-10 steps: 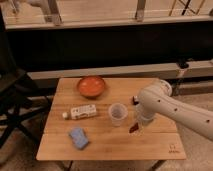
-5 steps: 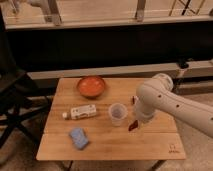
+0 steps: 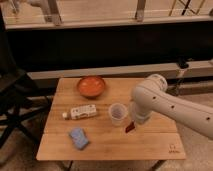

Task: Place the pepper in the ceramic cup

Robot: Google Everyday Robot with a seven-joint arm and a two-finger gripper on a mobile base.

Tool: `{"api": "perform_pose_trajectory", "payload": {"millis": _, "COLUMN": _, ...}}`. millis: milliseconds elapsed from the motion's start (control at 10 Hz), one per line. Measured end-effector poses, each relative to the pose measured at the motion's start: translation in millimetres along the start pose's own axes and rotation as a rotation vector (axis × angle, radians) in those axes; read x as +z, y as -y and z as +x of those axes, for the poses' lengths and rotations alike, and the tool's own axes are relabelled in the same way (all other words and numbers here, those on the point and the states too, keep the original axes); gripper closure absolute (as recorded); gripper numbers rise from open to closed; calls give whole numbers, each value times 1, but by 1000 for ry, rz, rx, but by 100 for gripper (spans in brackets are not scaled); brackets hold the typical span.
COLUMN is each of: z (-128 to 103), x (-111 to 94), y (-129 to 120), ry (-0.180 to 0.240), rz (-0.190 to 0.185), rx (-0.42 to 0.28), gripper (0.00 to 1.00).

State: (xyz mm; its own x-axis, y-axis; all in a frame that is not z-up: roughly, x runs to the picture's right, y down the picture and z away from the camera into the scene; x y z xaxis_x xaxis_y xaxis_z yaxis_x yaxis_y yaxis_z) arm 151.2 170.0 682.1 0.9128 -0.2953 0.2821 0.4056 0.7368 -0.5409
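The pepper is a small dark red piece that sticks out slanted below my gripper, well above the wooden table. The gripper hangs from the white arm and is shut on the pepper. The ceramic cup is pale and tapered. It stands upright on the table just left of the gripper, a small gap away. The arm hides the gripper's upper part.
An orange-red bowl sits at the back of the table. A white bottle lies on its side left of the cup. A blue sponge-like piece lies at the front left. A dark chair stands left of the table.
The arm has swung up and to the left. The gripper with the pepper has shifted slightly left, closer to the cup. The things on the table have not moved.
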Motion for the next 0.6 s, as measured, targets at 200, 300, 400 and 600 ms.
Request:
{"api": "perform_pose_trajectory", "payload": {"millis": 200, "z": -14, "x": 1, "y": 2, "ry": 2, "rz": -2, "rx": -22, "gripper": 100}}
{"api": "perform_pose_trajectory", "payload": {"millis": 300, "z": -25, "x": 2, "y": 5, "ry": 2, "rz": -2, "rx": -34, "gripper": 100}}
{"api": "perform_pose_trajectory", "payload": {"millis": 400, "z": -40, "x": 2, "y": 11, "ry": 2, "rz": -1, "rx": -47, "gripper": 100}}
{"api": "perform_pose_trajectory", "payload": {"millis": 600, "z": -63, "x": 4, "y": 26, "ry": -3, "rz": 3, "rx": -69, "gripper": 100}}
